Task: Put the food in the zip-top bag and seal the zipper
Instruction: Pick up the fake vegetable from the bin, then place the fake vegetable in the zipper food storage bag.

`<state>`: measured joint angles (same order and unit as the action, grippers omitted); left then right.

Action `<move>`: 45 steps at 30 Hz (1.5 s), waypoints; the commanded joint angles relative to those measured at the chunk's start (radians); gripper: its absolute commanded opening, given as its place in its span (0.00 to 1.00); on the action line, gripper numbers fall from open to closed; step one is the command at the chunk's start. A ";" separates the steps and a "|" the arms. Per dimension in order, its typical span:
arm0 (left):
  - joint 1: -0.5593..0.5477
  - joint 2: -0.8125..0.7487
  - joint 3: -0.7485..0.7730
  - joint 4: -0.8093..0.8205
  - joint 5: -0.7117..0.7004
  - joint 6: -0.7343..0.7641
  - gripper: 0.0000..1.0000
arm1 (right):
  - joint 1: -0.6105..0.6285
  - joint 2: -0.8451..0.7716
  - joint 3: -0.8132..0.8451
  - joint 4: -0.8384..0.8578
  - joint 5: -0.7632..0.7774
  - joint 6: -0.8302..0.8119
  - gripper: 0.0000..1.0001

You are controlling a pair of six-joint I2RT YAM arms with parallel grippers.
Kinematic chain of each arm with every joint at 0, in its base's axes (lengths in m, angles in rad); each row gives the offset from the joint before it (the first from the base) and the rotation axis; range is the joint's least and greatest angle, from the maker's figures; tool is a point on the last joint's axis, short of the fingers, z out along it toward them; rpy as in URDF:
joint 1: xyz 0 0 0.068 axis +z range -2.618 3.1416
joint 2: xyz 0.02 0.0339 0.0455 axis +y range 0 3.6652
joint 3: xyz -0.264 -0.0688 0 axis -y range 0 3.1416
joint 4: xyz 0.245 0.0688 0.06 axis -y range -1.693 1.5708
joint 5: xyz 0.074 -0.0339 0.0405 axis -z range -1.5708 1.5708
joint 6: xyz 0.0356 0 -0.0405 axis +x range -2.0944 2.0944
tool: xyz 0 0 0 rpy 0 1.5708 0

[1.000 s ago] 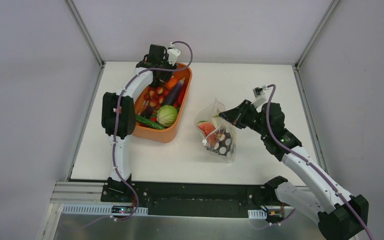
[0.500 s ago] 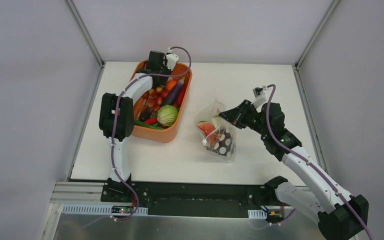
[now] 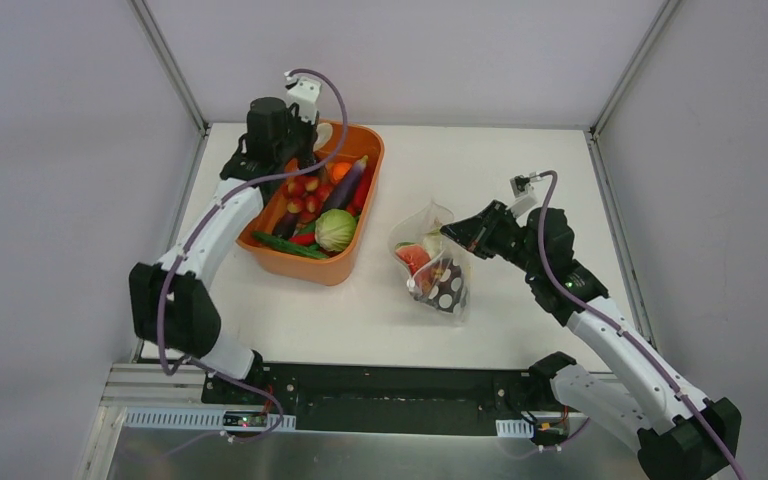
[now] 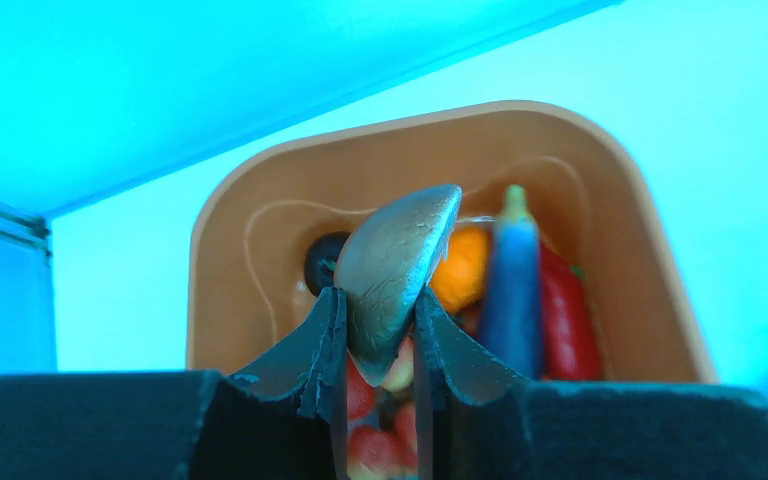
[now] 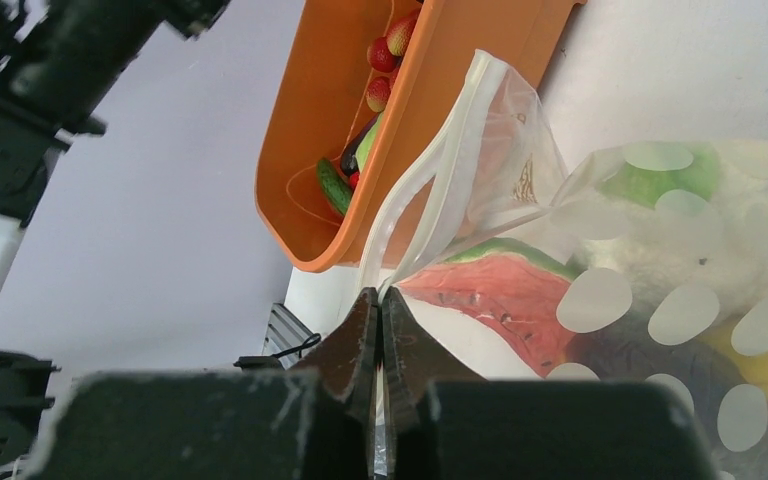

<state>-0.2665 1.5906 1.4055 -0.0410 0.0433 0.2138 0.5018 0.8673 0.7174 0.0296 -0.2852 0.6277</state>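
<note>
The left hand (image 4: 378, 305) pinches a pale curved food piece (image 4: 400, 245) by its tip, tub (image 4: 218, 285) below; it could twist free. The right hand (image 5: 378, 305), clamped on the rim of the bag (image 5: 680, 262), props only a narrow mouth.

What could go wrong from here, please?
1. The left gripper pinches the grey food piece only by its narrow lower end, so it might slip out in transit.
2. The right gripper holds the zip-top bag by a thin edge. Its mouth looks narrow, so the piece could miss.
</note>
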 commanded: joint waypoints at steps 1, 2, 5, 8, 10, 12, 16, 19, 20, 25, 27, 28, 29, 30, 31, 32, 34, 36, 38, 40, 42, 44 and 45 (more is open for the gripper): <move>-0.041 -0.205 -0.136 0.031 0.059 -0.187 0.00 | 0.001 -0.029 0.024 0.050 0.011 0.016 0.00; -0.057 -0.254 -0.176 0.037 0.081 -0.222 0.00 | 0.001 -0.026 0.024 0.051 0.011 0.020 0.00; -0.119 -0.392 -0.283 0.038 0.069 -0.362 0.00 | 0.002 -0.018 0.023 0.060 0.004 0.027 0.00; -0.177 -0.488 -0.337 0.030 0.093 -0.470 0.00 | 0.002 -0.010 0.027 0.060 -0.007 0.033 0.00; -0.224 -0.533 -0.356 0.009 0.116 -0.540 0.00 | 0.003 -0.005 0.030 0.061 -0.014 0.034 0.00; -0.275 -0.565 -0.369 -0.001 0.132 -0.605 0.00 | 0.003 -0.005 0.026 0.063 -0.013 0.035 0.00; -0.361 -0.576 -0.402 0.000 0.062 -0.759 0.00 | 0.002 0.001 0.016 0.083 -0.016 0.044 0.00; -0.393 -0.543 -0.426 0.050 0.099 -0.854 0.00 | 0.003 0.005 0.018 0.086 -0.027 0.046 0.00; -0.409 -0.527 -0.424 0.068 0.116 -0.854 0.00 | 0.002 0.006 0.019 0.086 -0.029 0.045 0.00; -0.440 -0.444 -0.325 -0.066 0.127 -0.797 0.00 | 0.002 -0.009 0.026 0.072 -0.038 0.038 0.00; -0.451 -0.428 -0.320 -0.051 0.151 -0.804 0.00 | 0.002 -0.014 0.026 0.065 -0.032 0.033 0.00; -0.460 -0.422 -0.314 -0.051 0.154 -0.798 0.01 | 0.003 -0.016 0.026 0.062 -0.030 0.031 0.00; -0.468 -0.415 -0.300 -0.074 0.153 -0.785 0.02 | 0.002 -0.019 0.026 0.062 -0.028 0.030 0.00; -0.472 -0.408 -0.282 -0.114 0.149 -0.767 0.04 | 0.002 -0.021 0.025 0.061 -0.028 0.031 0.00; -0.474 -0.400 -0.266 -0.153 0.149 -0.749 0.05 | 0.002 -0.023 0.026 0.062 -0.027 0.030 0.00; -0.476 -0.399 -0.264 -0.157 0.157 -0.733 0.05 | 0.002 -0.023 0.027 0.063 -0.025 0.031 0.00; -0.485 -0.405 -0.270 -0.147 0.174 -0.720 0.08 | 0.001 -0.020 0.029 0.066 -0.030 0.032 0.00; -0.492 -0.392 -0.256 -0.163 0.198 -0.713 0.11 | 0.003 -0.016 0.031 0.071 -0.031 0.034 0.00; -0.502 -0.365 -0.230 -0.185 0.219 -0.714 0.15 | 0.002 -0.016 0.029 0.076 -0.032 0.039 0.00; -0.521 -0.334 -0.218 -0.186 0.226 -0.707 0.17 | 0.002 -0.015 0.022 0.088 -0.036 0.046 0.00; -0.539 -0.305 -0.210 -0.188 0.205 -0.704 0.19 | 0.002 -0.014 0.019 0.091 -0.038 0.050 0.00; -0.554 -0.283 -0.212 -0.177 0.184 -0.706 0.22 | 0.002 -0.018 0.019 0.092 -0.039 0.051 0.00; -0.559 -0.271 -0.207 -0.174 0.176 -0.707 0.26 | 0.002 -0.023 0.016 0.092 -0.036 0.052 0.00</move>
<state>-0.8001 1.2827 1.1625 -0.2169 0.2295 -0.5137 0.5018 0.8742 0.7174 0.0315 -0.3023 0.6628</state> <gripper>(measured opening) 0.226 0.009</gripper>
